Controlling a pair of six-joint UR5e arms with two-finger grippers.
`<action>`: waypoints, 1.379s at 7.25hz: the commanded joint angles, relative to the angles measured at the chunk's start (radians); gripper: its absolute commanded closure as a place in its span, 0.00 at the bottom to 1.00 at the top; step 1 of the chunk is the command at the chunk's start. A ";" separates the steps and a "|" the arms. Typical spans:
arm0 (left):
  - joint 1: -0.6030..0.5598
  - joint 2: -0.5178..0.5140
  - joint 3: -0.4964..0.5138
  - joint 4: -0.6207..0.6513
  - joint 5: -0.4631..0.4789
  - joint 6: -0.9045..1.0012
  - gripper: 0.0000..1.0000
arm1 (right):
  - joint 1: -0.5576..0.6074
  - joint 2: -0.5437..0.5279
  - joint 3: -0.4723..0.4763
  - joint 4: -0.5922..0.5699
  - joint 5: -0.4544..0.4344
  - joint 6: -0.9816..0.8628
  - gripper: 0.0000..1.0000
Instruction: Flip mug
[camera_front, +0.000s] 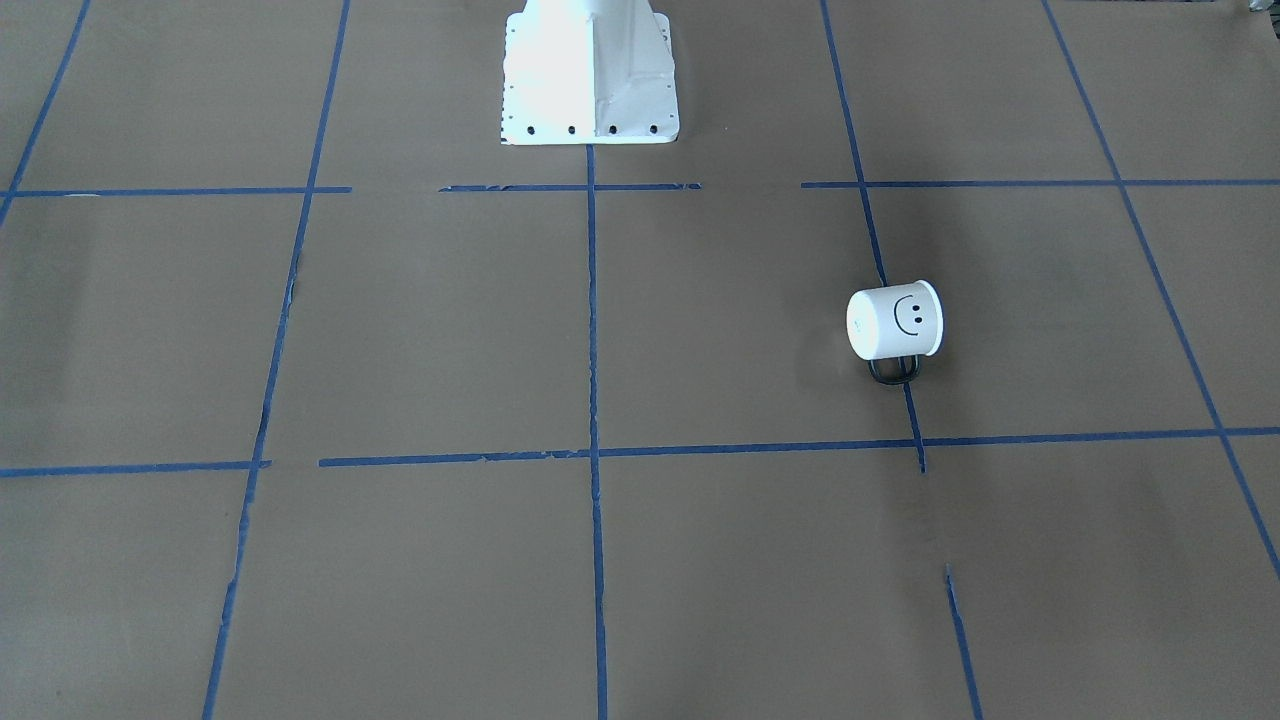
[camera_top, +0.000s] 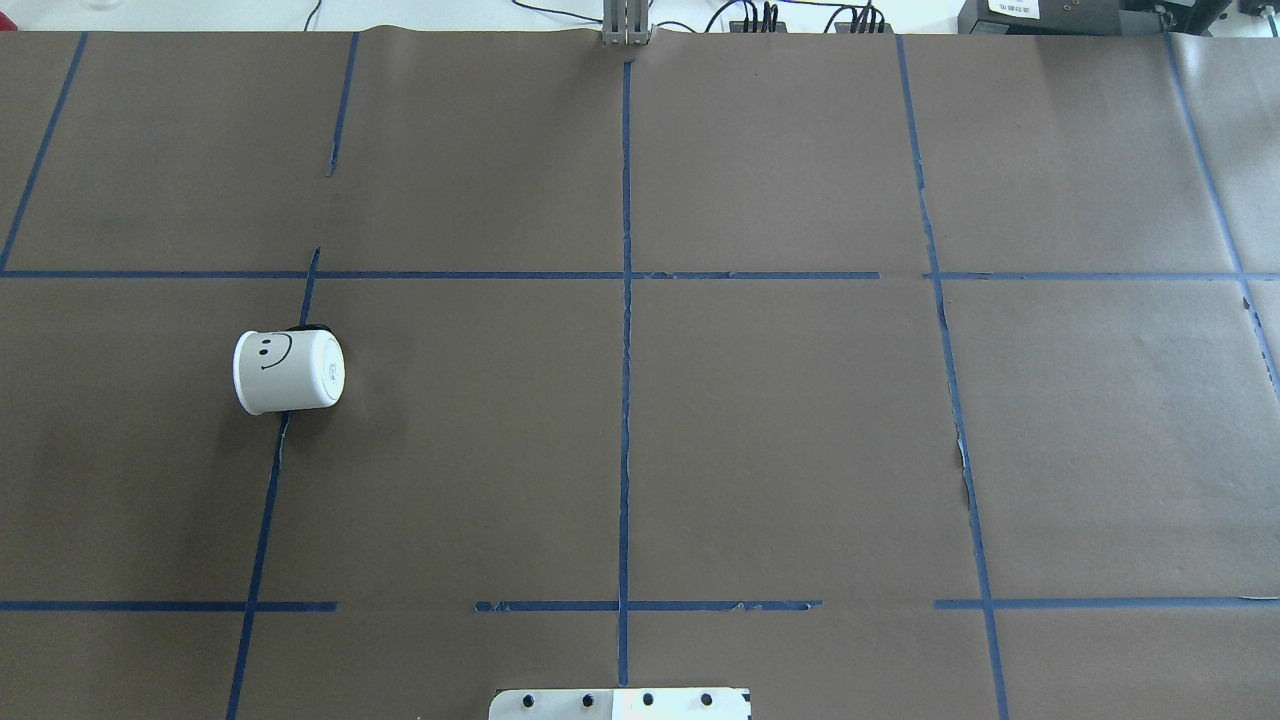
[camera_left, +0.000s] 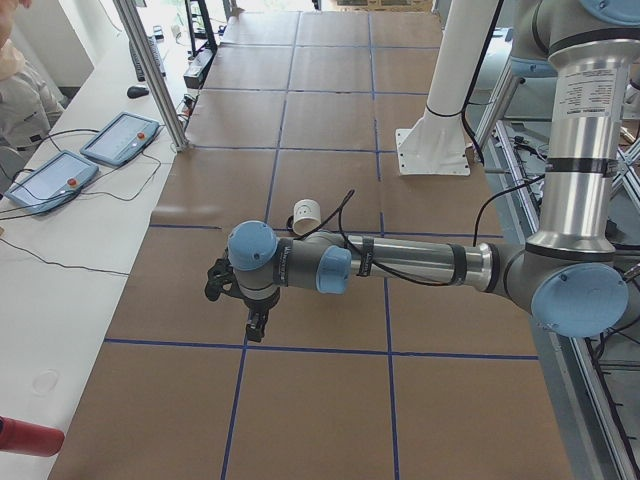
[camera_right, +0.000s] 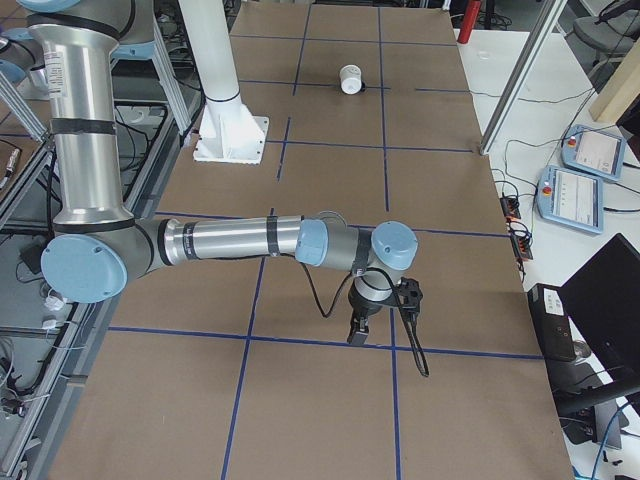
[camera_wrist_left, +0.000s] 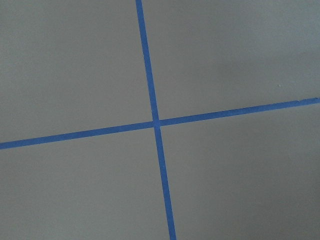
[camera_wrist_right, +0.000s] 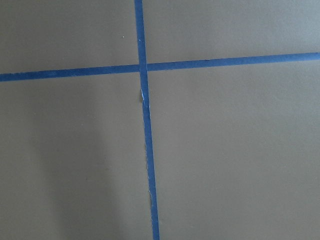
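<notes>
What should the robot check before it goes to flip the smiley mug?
1. Mug found: ok, on the robot's left.
2. Mug upright: not ok, it lies on its side.
3. Handle spotted: ok, on the side away from the robot.
4. Left gripper near mug: not ok, well apart from it.
5. Left gripper's jaws open: cannot tell.
6. Right gripper, jaws open: cannot tell.

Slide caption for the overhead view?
Smiley mug lying on its side across a blue tape line, on the robot's left.
</notes>
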 joint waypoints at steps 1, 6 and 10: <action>0.019 -0.012 -0.014 -0.078 0.001 -0.038 0.00 | 0.000 0.000 -0.002 0.000 0.000 0.000 0.00; 0.308 0.051 -0.020 -0.621 0.021 -0.736 0.00 | 0.000 -0.001 0.000 0.000 0.000 0.000 0.00; 0.638 0.154 -0.008 -1.448 0.272 -1.554 0.00 | 0.000 0.000 0.000 0.000 0.000 0.000 0.00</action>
